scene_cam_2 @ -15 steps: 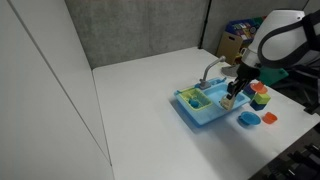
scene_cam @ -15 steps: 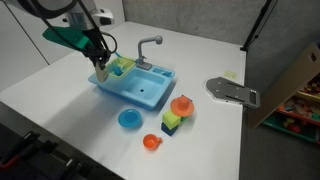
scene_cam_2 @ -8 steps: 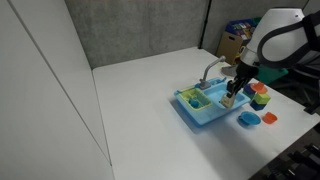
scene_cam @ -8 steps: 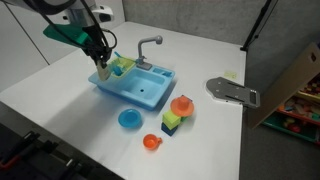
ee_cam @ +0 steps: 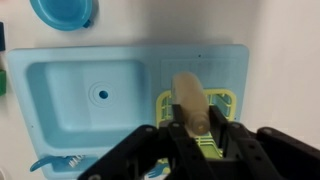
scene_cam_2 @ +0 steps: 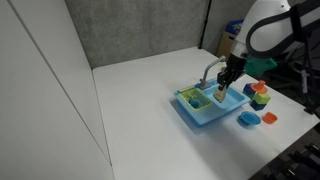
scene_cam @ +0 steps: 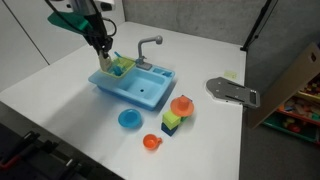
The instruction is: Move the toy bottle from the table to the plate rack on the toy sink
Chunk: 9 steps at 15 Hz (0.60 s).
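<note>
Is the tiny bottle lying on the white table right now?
No, the bottle is gripped between the jaws, up over the yellow-green rack at one end of the blue sink.

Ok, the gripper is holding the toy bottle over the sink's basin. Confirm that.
Not right. In the wrist view the gripper holds the toy bottle over the yellow-green plate rack, not over the basin, which lies beside the rack in the same blue unit.

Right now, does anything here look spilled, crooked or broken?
Nothing stands out. The gripper holds the toy bottle over the plate rack, and the toy sink sits flat on the table.
</note>
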Motion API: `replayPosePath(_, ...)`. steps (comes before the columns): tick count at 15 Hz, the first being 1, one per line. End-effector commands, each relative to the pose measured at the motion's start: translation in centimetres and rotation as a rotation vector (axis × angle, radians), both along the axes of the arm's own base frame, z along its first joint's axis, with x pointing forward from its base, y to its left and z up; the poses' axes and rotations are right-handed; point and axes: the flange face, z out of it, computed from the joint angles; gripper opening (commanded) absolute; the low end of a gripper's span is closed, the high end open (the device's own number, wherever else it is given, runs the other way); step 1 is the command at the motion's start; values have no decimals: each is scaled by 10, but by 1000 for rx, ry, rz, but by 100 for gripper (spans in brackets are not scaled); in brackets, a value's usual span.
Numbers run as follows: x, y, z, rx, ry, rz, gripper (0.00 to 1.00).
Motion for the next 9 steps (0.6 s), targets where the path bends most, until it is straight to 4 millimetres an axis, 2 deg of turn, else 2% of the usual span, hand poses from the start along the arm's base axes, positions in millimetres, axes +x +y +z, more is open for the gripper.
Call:
replayPosePath(1,27,4,-11,-31,29,-60,10)
replayPosePath(4,33,6,-23,-57,49,-91,10)
replayPosePath(9,32,3,-32,-83,92,-126,10)
